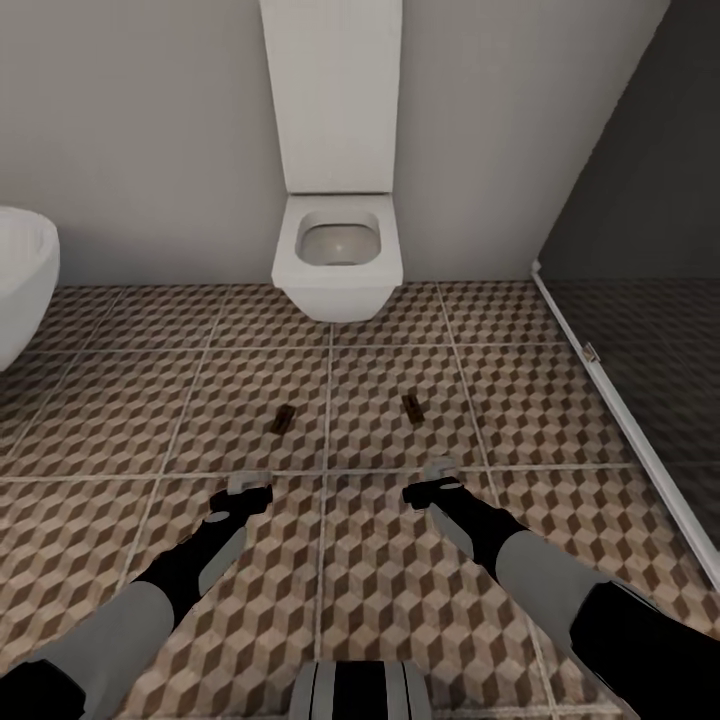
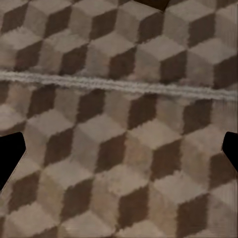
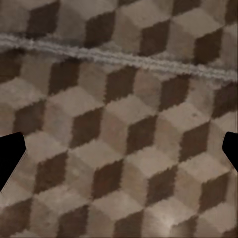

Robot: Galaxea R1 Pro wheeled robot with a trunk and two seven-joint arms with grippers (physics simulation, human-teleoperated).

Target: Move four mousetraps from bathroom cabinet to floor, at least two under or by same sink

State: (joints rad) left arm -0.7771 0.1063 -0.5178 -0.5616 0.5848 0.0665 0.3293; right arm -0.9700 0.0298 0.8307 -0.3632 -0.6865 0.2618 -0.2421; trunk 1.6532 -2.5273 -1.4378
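Two small brown mousetraps lie flat on the cube-patterned floor (image 1: 120, 400) in front of the toilet (image 1: 338, 262), a white boxy wall-hung block with a recessed bowl. One mousetrap (image 1: 283, 419) lies left of centre, the other mousetrap (image 1: 410, 405) to its right. My left gripper (image 1: 240, 495) hovers low just short of the left trap, my right gripper (image 1: 432, 485) just short of the right one. In both wrist views the left gripper (image 2: 119, 158) and right gripper (image 3: 119, 158) are open, with bare tile between their dark fingertips. The cabinet is out of view.
A big oval white sink (image 1: 20, 280) juts in at the left edge. A dark glass partition with a white bottom rail (image 1: 620, 420) runs diagonally along the right. A grey wall (image 1: 150, 130) closes the back. My base (image 1: 360, 690) sits at the bottom.
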